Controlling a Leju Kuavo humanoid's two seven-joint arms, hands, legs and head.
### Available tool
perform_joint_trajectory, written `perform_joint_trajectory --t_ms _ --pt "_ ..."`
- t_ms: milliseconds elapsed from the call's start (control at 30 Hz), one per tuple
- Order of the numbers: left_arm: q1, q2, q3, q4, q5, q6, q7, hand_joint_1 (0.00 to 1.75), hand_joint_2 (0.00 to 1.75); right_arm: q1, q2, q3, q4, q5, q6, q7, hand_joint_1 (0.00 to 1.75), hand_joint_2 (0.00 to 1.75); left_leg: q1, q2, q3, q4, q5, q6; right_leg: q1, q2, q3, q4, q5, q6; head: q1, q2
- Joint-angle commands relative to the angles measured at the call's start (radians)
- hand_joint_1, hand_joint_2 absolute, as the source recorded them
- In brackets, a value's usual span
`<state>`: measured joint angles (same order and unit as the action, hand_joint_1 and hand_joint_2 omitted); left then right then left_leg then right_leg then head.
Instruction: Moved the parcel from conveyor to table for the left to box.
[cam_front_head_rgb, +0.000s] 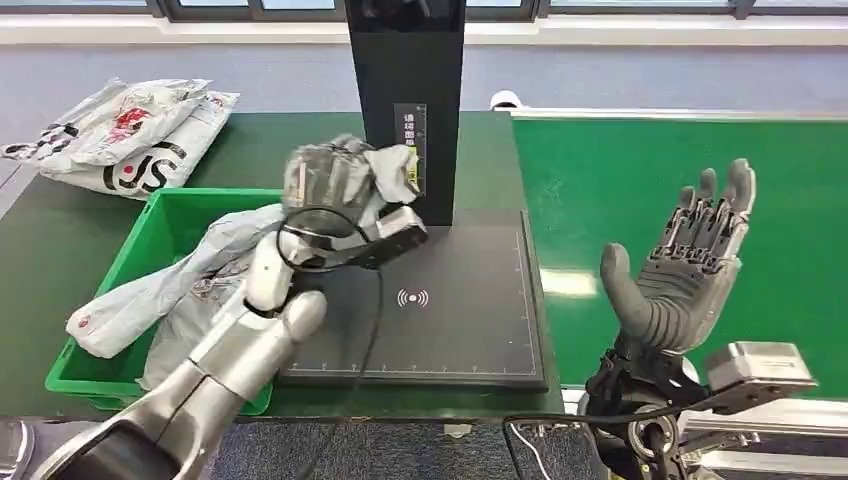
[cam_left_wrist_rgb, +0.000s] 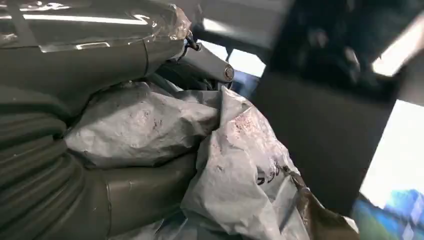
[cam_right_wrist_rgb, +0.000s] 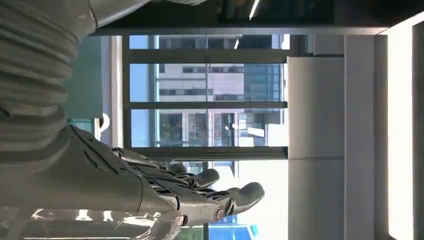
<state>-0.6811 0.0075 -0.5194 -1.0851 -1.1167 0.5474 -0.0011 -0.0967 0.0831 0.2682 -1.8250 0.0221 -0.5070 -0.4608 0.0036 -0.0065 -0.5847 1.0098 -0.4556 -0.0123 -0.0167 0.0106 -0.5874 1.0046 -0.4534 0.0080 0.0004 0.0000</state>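
Nearest, the right hand (cam_front_head_rgb: 680, 265) hangs spread wide above the green conveyor (cam_front_head_rgb: 640, 190), holding nothing. Left hand (cam_front_head_rgb: 335, 180) grips a grey parcel (cam_front_head_rgb: 200, 275) up in front of the black post.

I can't see my left hand (cam_front_head_rgb: 335, 180) clearly. The gray parcel (cam_front_head_rgb: 190, 285) is held in it and it looks blurry. Up close, the parcel (cam_left_wrist_rgb: 235, 170) sits between the thumb and a finger, and its black print is too crumpled to read. The black post (cam_front_head_rgb: 405, 100) is cut off at the top. Its little label (cam_front_head_rgb: 409, 135) is too small to read. The green box (cam_front_head_rgb: 170, 225) is partly hidden by my arm.
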Motion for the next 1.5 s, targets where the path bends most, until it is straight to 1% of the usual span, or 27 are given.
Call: perform_joint_trajectory --t_ms 33,100,133,167,233,267,400,433,500,567,667,700,800,900,933,967,1000,1033,1200,1367,1400,1467,1500 --pt "0.146 0.172 0.374 -0.398 -0.112 0.005 -0.003 1.75 1.75 0.055 -0.043 -0.043 -0.063 0.015 -0.006 -0.004 0.0 1.75 0.001 0.005 0.001 -0.001 -0.001 0.0 0.001 0.003 0.0 -0.001 0.0 -0.001 0.0 0.0" --pt "0.172 0.192 0.427 -0.441 -0.134 0.008 0.001 1.75 1.75 0.059 -0.039 -0.043 -0.074 0.023 -0.015 -0.003 0.0 1.75 0.001 0.005 -0.001 0.0 -0.001 0.0 0.001 0.004 -0.002 0.0 0.0 -0.001 0.0 0.0" --pt "0.174 0.202 0.434 -0.445 -0.126 0.008 -0.003 1.75 1.75 0.06 -0.04 -0.043 -0.075 0.023 -0.016 -0.003 0.0 1.75 0.001 0.008 0.0 0.0 -0.002 -0.001 0.001 0.006 -0.002 0.0 0.0 -0.002 0.0 0.0" --pt "0.186 0.21 0.458 -0.455 -0.119 0.012 -0.017 1.75 1.75 0.061 -0.041 -0.042 -0.078 0.025 -0.018 0.0 0.0 1.75 0.001 0.005 -0.001 0.0 -0.001 0.0 0.001 0.003 -0.002 -0.001 0.0 -0.001 0.0 0.0" --pt "0.211 0.231 0.492 -0.467 -0.115 0.02 -0.008 1.75 1.75 0.064 -0.042 -0.045 -0.084 0.025 -0.02 0.003 0.0 1.75 0.001 0.005 0.0 -0.001 -0.001 -0.001 0.002 0.004 -0.001 -0.002 0.0 -0.002 0.0 0.0" --pt "0.23 0.243 0.514 -0.474 -0.112 0.026 -0.007 1.75 1.75 0.067 -0.045 -0.046 -0.087 0.026 -0.021 0.004 0.0 1.75 0.0 0.003 -0.001 -0.001 -0.001 -0.001 0.0 0.002 -0.002 -0.001 0.0 -0.001 0.0 0.0" --pt "0.362 0.242 0.63 -0.527 -0.097 0.073 -0.017 1.75 1.75 0.074 -0.046 -0.047 -0.088 0.023 -0.015 0.004 0.0 1.75 0.0 0.005 0.001 -0.002 -0.001 0.0 0.0 0.004 0.0 -0.002 0.0 -0.001 0.0 0.0" --pt "0.389 0.234 0.662 -0.535 -0.109 0.082 -0.014 1.75 1.75 0.076 -0.046 -0.048 -0.089 0.025 -0.014 0.003 0.0 1.75 0.0 0.01 0.004 -0.004 -0.002 -0.001 0.0 0.008 0.001 -0.004 0.001 -0.002 0.0 0.0" --pt "0.438 0.228 0.711 -0.55 -0.123 0.099 -0.013 1.75 1.75 0.084 -0.046 -0.049 -0.092 0.028 -0.012 0.002 0.0 1.75 0.0 0.005 0.002 -0.002 -0.002 -0.001 0.0 0.004 0.0 -0.001 -0.001 -0.001 0.0 0.0" --pt "0.465 0.22 0.747 -0.56 -0.142 0.108 -0.017 1.75 1.75 0.088 -0.046 -0.05 -0.092 0.029 -0.009 0.002 0.0 1.75 0.0 0.005 0.002 -0.002 -0.002 -0.001 0.0 0.004 0.0 -0.002 -0.001 -0.002 0.0 0.0" --pt "0.493 0.21 0.753 -0.571 -0.152 0.107 -0.025 1.75 1.75 0.083 -0.045 -0.049 -0.087 0.025 -0.001 0.005 0.0 1.75 0.001 0.005 0.002 -0.003 -0.002 -0.001 0.001 0.004 0.001 -0.003 -0.001 -0.002 0.0 0.0" --pt "0.503 0.21 0.747 -0.577 -0.156 0.105 -0.027 1.75 1.75 0.083 -0.043 -0.049 -0.084 0.025 0.002 0.006 0.0 1.75 0.001 0.003 0.001 -0.002 -0.002 -0.001 0.001 0.002 0.0 -0.002 -0.002 -0.002 0.0 0.0" --pt "0.527 0.207 0.726 -0.584 -0.176 0.09 -0.02 1.75 1.75 0.076 -0.038 -0.047 -0.077 0.028 0.015 0.01 0.0 1.75 0.0 0.003 0.001 -0.002 -0.002 -0.002 0.0 0.002 0.0 -0.002 -0.002 -0.002 0.0 0.0" --pt "0.541 0.195 0.664 -0.572 -0.178 0.048 -0.014 1.75 1.75 0.067 -0.035 -0.05 -0.07 0.029 0.021 0.014 0.0 1.75 0.0 0.002 0.001 -0.002 -0.002 -0.001 0.0 0.001 0.0 -0.002 -0.002 -0.002 0.0 0.0" --pt "0.545 0.183 0.635 -0.567 -0.162 -0.013 -0.01 1.75 1.75 0.065 -0.035 -0.052 -0.069 0.032 0.023 0.014 0.0 1.75 0.001 0.002 0.001 -0.003 -0.002 -0.001 0.001 0.001 0.002 -0.004 -0.002 -0.002 0.0 0.0" --pt "0.545 0.173 0.623 -0.559 -0.174 -0.011 -0.004 1.75 1.75 0.065 -0.036 -0.053 -0.069 0.032 0.024 0.015 0.0 1.75 0.0 0.0 0.001 -0.002 -0.001 -0.001 0.0 -0.001 0.001 -0.003 -0.002 -0.002 0.0 0.0" --pt "0.548 0.171 0.599 -0.548 -0.214 -0.028 0.007 0.42 1.75 0.062 -0.037 -0.053 -0.067 0.032 0.029 0.017 0.0 1.75 0.0 0.0 0.001 -0.002 -0.002 -0.001 0.0 0.0 0.001 -0.002 -0.002 -0.002 0.0 0.0" --pt "0.552 0.162 0.579 -0.539 -0.221 -0.025 0.007 0.0 1.75 0.058 -0.037 -0.053 -0.064 0.032 0.032 0.018 0.0 1.75 0.001 0.0 0.001 -0.003 -0.001 -0.001 0.001 -0.002 0.002 -0.003 -0.002 -0.002 0.0 0.0" --pt "0.545 0.165 0.553 -0.509 -0.215 -0.044 0.012 0.0 1.75 0.055 -0.037 -0.054 -0.059 0.033 0.032 0.019 0.0 1.75 0.0 -0.002 0.002 -0.003 -0.001 -0.001 0.001 -0.003 0.003 -0.004 -0.002 -0.002 0.0 0.0" --pt "0.491 0.174 0.44 -0.432 -0.226 -0.047 0.001 0.0 1.75 0.046 -0.045 -0.052 -0.046 0.027 0.022 0.02 0.0 1.75 0.0 -0.002 0.0 -0.001 -0.001 -0.001 0.0 -0.003 0.001 -0.002 -0.002 -0.002 0.0 0.0" --pt "0.475 0.171 0.426 -0.419 -0.217 -0.044 0.001 0.0 1.75 0.047 -0.046 -0.052 -0.047 0.025 0.021 0.02 0.0 1.75 0.0 -0.004 0.001 -0.003 0.0 -0.001 0.001 -0.006 0.003 -0.003 -0.002 -0.002 0.0 0.0" --pt "0.444 0.19 0.385 -0.388 -0.195 -0.037 -0.005 0.0 1.75 0.048 -0.048 -0.053 -0.048 0.019 0.015 0.017 0.0 1.75 0.0 -0.003 0.0 -0.001 -0.001 -0.001 0.0 -0.005 0.001 -0.002 -0.002 -0.002 0.0 0.0" --pt "0.438 0.191 0.381 -0.379 -0.194 -0.038 -0.005 0.0 1.75 0.048 -0.048 -0.053 -0.048 0.019 0.014 0.017 0.0 1.75 0.001 -0.006 0.0 -0.001 0.0 -0.001 0.001 -0.007 0.002 -0.003 -0.002 -0.002 0.0 0.0"
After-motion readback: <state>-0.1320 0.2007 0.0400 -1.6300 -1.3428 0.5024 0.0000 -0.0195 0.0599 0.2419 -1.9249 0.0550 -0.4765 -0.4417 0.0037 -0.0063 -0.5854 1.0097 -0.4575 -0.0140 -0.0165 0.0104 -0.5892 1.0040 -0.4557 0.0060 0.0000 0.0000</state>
